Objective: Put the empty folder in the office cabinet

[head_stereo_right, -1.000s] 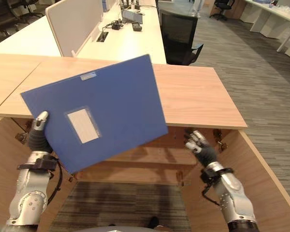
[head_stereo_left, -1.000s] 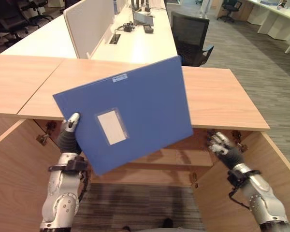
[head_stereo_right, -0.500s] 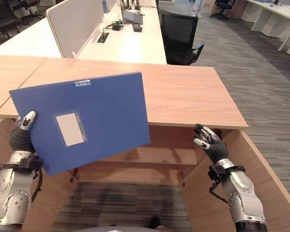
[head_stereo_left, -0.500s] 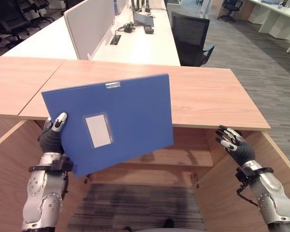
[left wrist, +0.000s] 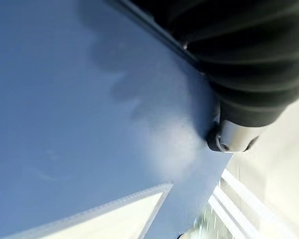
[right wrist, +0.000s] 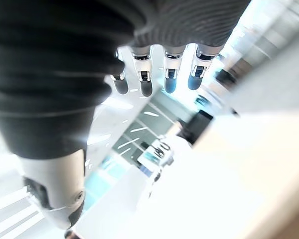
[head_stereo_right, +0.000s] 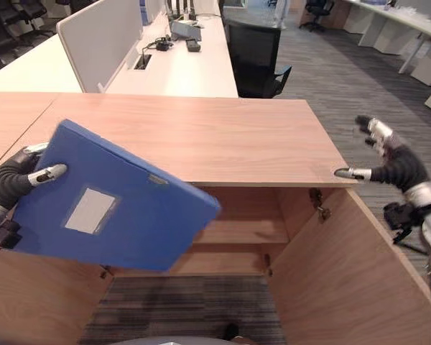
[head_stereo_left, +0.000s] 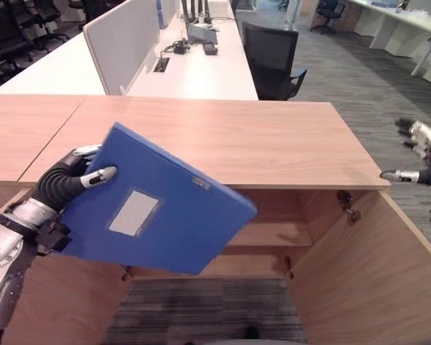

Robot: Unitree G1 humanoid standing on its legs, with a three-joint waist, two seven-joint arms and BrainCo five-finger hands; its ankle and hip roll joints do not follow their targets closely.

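Note:
A blue folder point(head_stereo_left: 154, 219) with a pale label pocket hangs tilted in front of the open wooden office cabinet point(head_stereo_left: 273, 223), its far corner dipping toward the cabinet's opening. My left hand point(head_stereo_left: 72, 178) grips its upper left edge, thumb over the front cover; the cover also shows close up as the blue folder point(left wrist: 79, 124) in the left wrist view. My right hand point(head_stereo_right: 391, 162) is raised off to the right of the cabinet top, fingers spread, holding nothing; its fingers point(right wrist: 167, 74) look straight in the right wrist view.
The cabinet's right door point(head_stereo_left: 359, 280) stands swung open toward me, the left door point(head_stereo_left: 65, 302) too. A shelf point(head_stereo_left: 273, 233) sits inside. Behind the cabinet top point(head_stereo_left: 223, 140) are white desks with a divider point(head_stereo_left: 122, 43) and a black office chair point(head_stereo_left: 273, 57).
The left hand has turned the folder clockwise and lowered its far corner toward the cabinet opening. The right hand has risen and swung out to the right, above the cabinet top's level.

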